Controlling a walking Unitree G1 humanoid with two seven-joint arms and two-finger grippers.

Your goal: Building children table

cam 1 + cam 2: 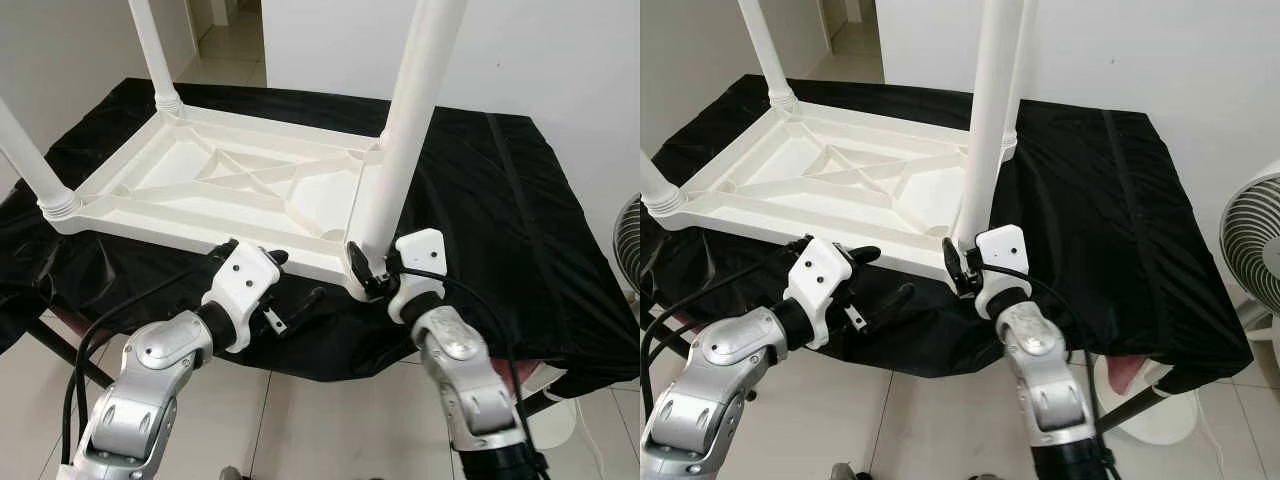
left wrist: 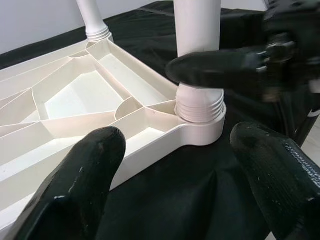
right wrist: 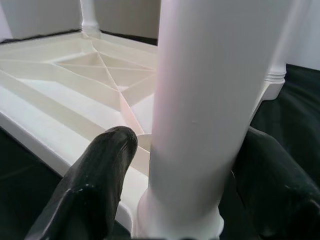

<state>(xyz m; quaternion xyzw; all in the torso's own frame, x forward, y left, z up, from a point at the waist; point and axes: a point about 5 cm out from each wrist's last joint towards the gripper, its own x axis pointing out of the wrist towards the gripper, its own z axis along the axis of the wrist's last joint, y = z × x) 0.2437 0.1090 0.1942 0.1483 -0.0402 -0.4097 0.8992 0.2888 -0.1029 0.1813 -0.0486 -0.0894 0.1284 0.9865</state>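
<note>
A white plastic children's table [image 1: 240,180] lies upside down on a black cloth [image 1: 500,200], with its legs pointing up. My right gripper [image 1: 368,268] is open around the near right leg [image 1: 405,130] just above its threaded base, a finger [image 3: 100,175] on each side of it. At the table's front edge, left of that corner [image 2: 200,132], my left gripper [image 1: 290,275] is open and holds nothing. Its fingers [image 2: 80,185] straddle the rim left of the corner socket. The near left leg [image 1: 25,150] and the far left leg [image 1: 150,50] also stand in their sockets.
The black cloth covers a work table whose front edge [image 1: 330,365] is just before me. A white fan [image 1: 1255,240] stands on the floor to the right. A doorway [image 1: 230,30] opens at the back left. A black cable [image 1: 90,350] loops by my left arm.
</note>
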